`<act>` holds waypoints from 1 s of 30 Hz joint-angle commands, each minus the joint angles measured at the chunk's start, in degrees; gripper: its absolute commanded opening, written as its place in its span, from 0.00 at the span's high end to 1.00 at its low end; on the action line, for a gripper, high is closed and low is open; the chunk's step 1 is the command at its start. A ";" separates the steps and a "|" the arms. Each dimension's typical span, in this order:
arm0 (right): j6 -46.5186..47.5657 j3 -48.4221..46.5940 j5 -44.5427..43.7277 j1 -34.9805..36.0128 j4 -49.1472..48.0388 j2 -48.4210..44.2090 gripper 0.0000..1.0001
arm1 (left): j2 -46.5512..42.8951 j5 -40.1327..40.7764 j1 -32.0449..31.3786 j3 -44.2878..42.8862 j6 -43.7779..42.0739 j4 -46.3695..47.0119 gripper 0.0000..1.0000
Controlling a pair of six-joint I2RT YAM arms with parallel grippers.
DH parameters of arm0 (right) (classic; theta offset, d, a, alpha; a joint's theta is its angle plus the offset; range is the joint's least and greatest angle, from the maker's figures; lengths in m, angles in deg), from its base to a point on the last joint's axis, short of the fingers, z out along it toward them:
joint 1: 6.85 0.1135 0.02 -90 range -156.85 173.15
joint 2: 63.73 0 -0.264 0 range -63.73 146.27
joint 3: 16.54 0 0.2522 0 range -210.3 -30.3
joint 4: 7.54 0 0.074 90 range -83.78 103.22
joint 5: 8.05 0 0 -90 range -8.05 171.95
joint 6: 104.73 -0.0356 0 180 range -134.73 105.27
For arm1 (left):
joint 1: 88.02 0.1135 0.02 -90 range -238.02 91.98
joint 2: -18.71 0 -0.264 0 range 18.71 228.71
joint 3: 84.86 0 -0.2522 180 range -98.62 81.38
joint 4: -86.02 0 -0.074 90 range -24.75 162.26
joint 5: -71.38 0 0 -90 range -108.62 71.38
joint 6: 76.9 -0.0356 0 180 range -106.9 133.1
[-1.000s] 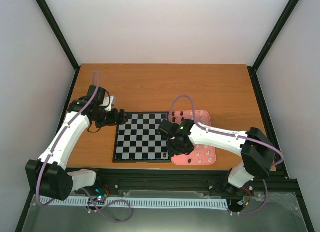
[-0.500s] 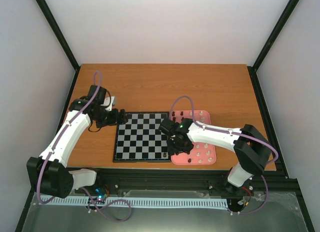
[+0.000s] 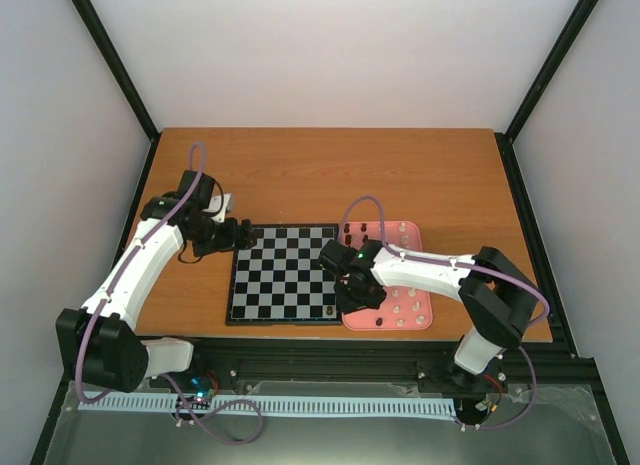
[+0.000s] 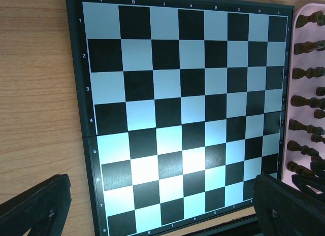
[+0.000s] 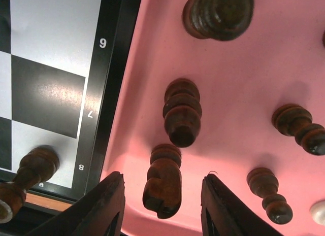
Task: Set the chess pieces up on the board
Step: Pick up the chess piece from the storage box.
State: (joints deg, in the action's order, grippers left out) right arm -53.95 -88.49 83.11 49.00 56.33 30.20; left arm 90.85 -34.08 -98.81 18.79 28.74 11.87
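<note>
The board (image 3: 283,272) lies in the middle of the table, with one dark piece (image 3: 330,310) on its near right corner square, also seen in the right wrist view (image 5: 28,175). My right gripper (image 5: 162,205) is open low over the pink tray (image 3: 405,285), its fingers either side of a dark knight (image 5: 163,181) without touching it. More dark pieces (image 5: 182,111) stand in the tray beyond it. My left gripper (image 3: 240,235) is open and empty at the board's far left corner; the left wrist view shows the bare board (image 4: 183,114).
The pink tray (image 5: 244,68) sits against the board's right edge and holds several dark pieces (image 4: 307,73) and several cream-white pieces (image 3: 405,310). The wooden table (image 3: 330,175) stretches beyond the board. Black frame posts stand at the table's sides.
My right gripper has shifted slightly along the tray's left side near the board's corner. The left arm has hardly moved.
</note>
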 commanded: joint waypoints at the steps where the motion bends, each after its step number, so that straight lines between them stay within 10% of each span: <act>1: 0.65 0.06 0.00 -0.66 -0.67 0.80 0.59 | 0.19 0.08 -0.34 -1.57 -1.05 0.55 0.00; 20: 0.99 -0.79 -0.79 -0.84 0.87 0.83 0.94 | -0.05 -0.07 -0.29 -1.62 -0.97 0.47 0.00; 30: -0.20 -10.03 -3.19 1.85 10.60 -2.90 0.97 | -1.32 -0.27 -0.29 -1.54 -0.87 0.11 0.00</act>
State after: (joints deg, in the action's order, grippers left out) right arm -53.21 -93.50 81.52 49.15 62.08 30.29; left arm 90.82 -34.10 -98.81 18.79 28.68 11.85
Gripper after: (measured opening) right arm 0.159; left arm 0.998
